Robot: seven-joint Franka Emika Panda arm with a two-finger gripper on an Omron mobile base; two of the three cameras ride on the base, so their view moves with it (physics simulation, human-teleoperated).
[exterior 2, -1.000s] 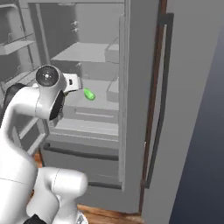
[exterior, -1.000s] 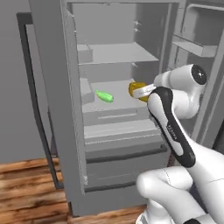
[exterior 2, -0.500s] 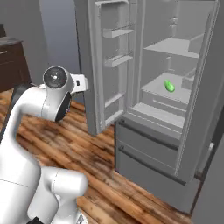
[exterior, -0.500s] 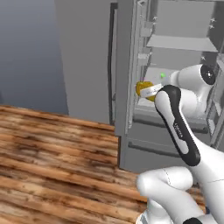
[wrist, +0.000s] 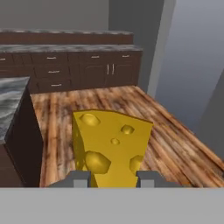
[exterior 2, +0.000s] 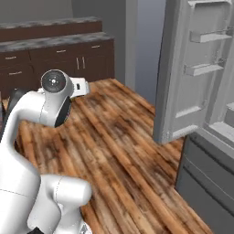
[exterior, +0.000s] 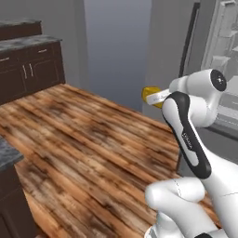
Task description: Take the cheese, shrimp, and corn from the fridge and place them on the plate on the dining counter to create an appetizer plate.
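We see the cheese (wrist: 109, 146), a yellow wedge with holes, held up in the air over the brown wood floor (exterior: 79, 144). Our gripper (wrist: 113, 178) is clamped on it, with 1 finger on each side. The open fridge (exterior 2: 201, 114) stands to the right. Dark cabinets (wrist: 87, 70) line the far wall.

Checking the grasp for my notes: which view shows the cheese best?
The hand view: the cheese sits close up, holes visible, gripped between the end effector fingertips. The left base view shows just a small yellow edge past the arm. In the right base view the arm hides it.
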